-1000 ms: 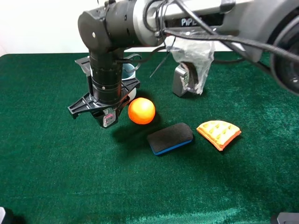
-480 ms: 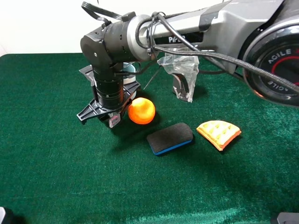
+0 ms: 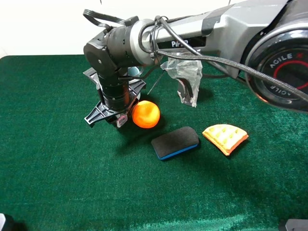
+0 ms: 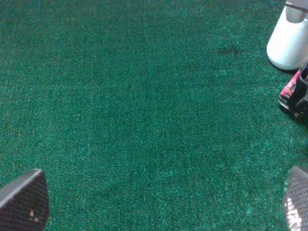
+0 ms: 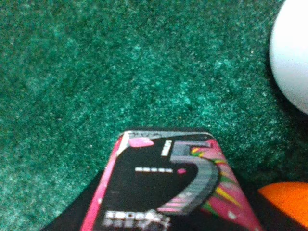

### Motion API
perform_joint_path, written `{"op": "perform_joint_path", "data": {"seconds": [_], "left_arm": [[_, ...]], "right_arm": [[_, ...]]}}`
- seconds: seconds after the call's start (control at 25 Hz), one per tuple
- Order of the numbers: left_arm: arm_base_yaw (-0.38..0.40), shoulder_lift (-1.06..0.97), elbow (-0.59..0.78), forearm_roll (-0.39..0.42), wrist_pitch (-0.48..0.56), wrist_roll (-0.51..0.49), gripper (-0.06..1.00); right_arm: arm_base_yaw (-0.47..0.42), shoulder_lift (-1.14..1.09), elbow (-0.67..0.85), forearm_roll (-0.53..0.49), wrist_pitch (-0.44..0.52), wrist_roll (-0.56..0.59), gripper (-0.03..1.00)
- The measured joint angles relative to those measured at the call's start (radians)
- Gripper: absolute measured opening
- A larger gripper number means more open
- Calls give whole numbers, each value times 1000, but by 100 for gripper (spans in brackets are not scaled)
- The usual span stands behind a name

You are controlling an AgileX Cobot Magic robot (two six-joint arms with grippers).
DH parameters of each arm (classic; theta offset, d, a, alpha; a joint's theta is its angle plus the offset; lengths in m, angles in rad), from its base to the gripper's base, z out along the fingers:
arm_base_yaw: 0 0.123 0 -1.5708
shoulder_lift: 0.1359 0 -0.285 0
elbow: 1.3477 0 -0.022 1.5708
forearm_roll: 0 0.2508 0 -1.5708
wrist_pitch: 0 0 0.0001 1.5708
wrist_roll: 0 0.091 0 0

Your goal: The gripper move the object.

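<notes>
— Firstly, what lies nearest the camera?
— Black eraser and waffle wedge lie on the green tabletop, apart.
— Left end effector?
— Jaws wide apart over bare cloth, holding nothing.
— Right end effector?
— Pointing down, clamped on the object, a black-and-pink box marked 5, low at the tabletop just beside the orange ball. White cup stands behind it; plastic-wrapped container farthest back.

A big grey "5" stands on the front of the object. The small white print under it is too blurry to read. The right arm shows white letters "PiP", partly hidden by cables. The round black joint says "AGILE".
</notes>
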Motion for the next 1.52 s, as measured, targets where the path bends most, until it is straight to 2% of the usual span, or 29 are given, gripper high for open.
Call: {"op": "perform_joint_path", "data": {"seconds": [0.64, 0.72, 0.84, 0.92, 1.08, 1.52], "left_arm": [[0, 0, 0, 0, 0, 0, 99], [0, 0, 0, 0, 0, 0, 99], [0, 0, 0, 0, 0, 0, 99], [0, 0, 0, 0, 0, 0, 99], [0, 0, 0, 0, 0, 0, 99], [0, 0, 0, 0, 0, 0, 99]], "right_arm": [[0, 0, 0, 15, -1, 1, 35], [0, 0, 0, 25, -1, 1, 42], [0, 0, 0, 28, -1, 1, 59], [0, 0, 0, 28, -1, 0, 65], [0, 0, 0, 29, -2, -3, 69], [0, -48, -1, 29, 39, -3, 70]]}}
